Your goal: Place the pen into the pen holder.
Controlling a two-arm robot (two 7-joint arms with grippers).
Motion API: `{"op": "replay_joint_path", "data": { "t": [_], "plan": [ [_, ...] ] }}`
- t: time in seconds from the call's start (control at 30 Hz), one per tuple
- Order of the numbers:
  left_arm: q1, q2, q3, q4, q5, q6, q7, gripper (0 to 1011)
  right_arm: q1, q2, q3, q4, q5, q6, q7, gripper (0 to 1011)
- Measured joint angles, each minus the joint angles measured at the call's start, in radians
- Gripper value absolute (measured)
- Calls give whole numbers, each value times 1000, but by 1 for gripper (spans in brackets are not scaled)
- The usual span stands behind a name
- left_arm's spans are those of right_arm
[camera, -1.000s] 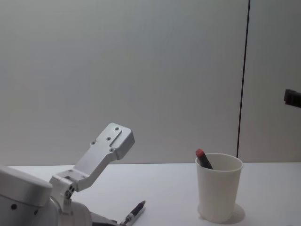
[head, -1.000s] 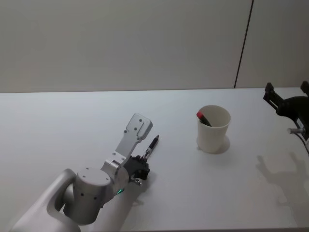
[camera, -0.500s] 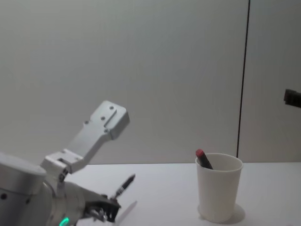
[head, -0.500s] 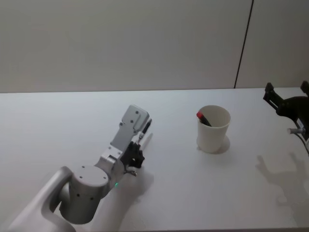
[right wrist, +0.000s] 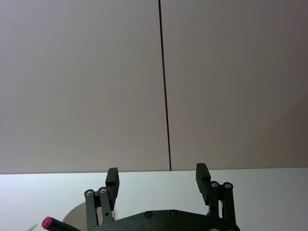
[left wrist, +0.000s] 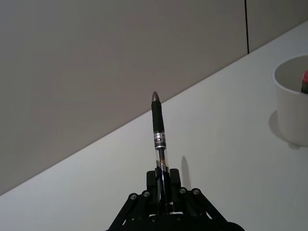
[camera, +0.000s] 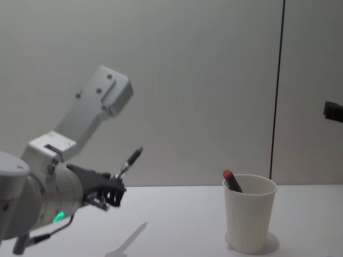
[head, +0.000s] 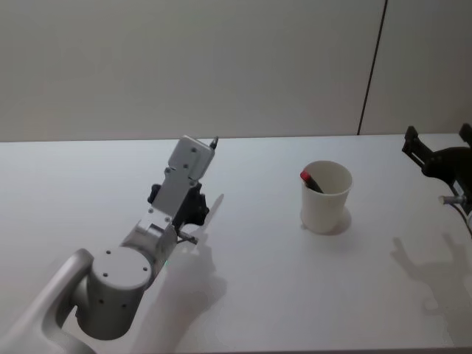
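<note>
Pen, slim, with a clear barrel, a black rubber grip and a dark pointed tip [left wrist: 159,137]: it is clamped at its rear end in the black fingers of the left gripper [left wrist: 162,182], close in front of the robot on its left side. The chest view shows the gripper and pen raised off the white table [head: 280,295], the pen slanting up and away with its tip highest and its faint shadow on the surface below.

Judging by this, the pick-up and lift are done. What is left is the carry across to the right, turning the pen over the opening, and letting it go inside.

Farther out and to the right stands the pen holder, a plain white paper cup with a rolled rim [head: 326,199], upright and well apart from the held pen. A second pen with a red end cap [head: 308,179] already leans inside it against the left wall, so there is less free space on that side.

At the far right edge of the table the right gripper [right wrist: 156,180] is parked, its two black fingers spread apart and holding nothing. Behind everything is a plain pale wall with one dark vertical seam.

Counted: two pens, one held and one in the cup; one paper cup; two grippers.
</note>
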Motion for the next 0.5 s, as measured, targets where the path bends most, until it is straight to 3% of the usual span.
{"op": "replay_joint_path", "data": {
  "t": [0.27, 0.37, 0.5],
  "plan": [
    [17, 19, -13, -36, 3, -116, -2, 170, 0, 0, 0, 0, 0, 0, 0, 1001],
    [22, 27, -20, -43, -1, -187, -18, 169, 0, 0, 0, 0, 0, 0, 0, 1001],
    [25, 33, -25, -45, -8, -241, -39, 169, 0, 0, 0, 0, 0, 0, 0, 1001]
  ]
}}
